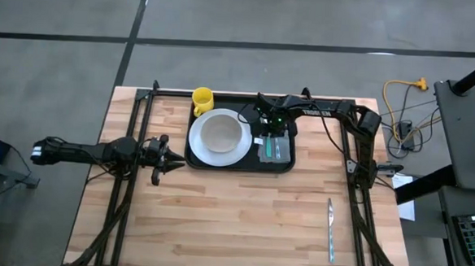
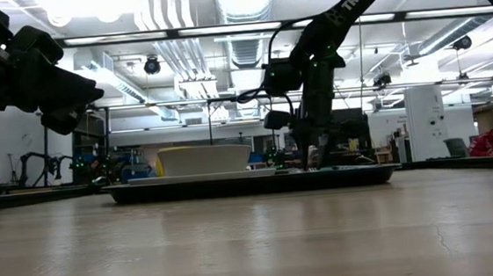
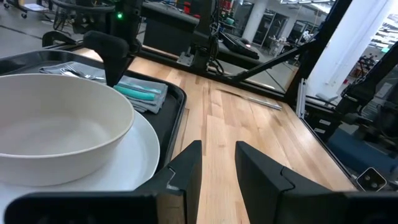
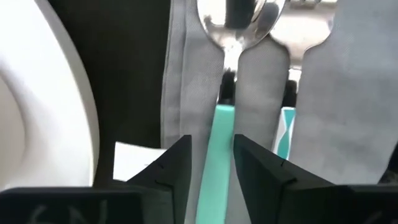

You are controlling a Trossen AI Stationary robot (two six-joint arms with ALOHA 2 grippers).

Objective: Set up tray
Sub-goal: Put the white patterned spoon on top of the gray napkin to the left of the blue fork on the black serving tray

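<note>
The black tray [image 1: 283, 165] lies at the table's far middle. It carries a white plate [image 1: 238, 155] with a white bowl [image 1: 219, 133] on it, and a grey napkin [image 4: 255, 93]. A teal-handled spoon [image 4: 217, 143] and a second teal-handled piece [image 4: 284, 134] lie on the napkin. My right gripper [image 4: 211, 168] points down over the napkin, open, its fingers on either side of the spoon's handle, close to it. My left gripper [image 1: 164, 158] waits open near the tray's left end, holding nothing.
A yellow mug [image 1: 203, 99] stands by the tray's far left corner. A knife [image 1: 330, 229] lies on the bare wood at the near right. A white card [image 4: 134, 158] lies on the tray between plate and napkin. Black frame rails [image 1: 357, 180] run along both table sides.
</note>
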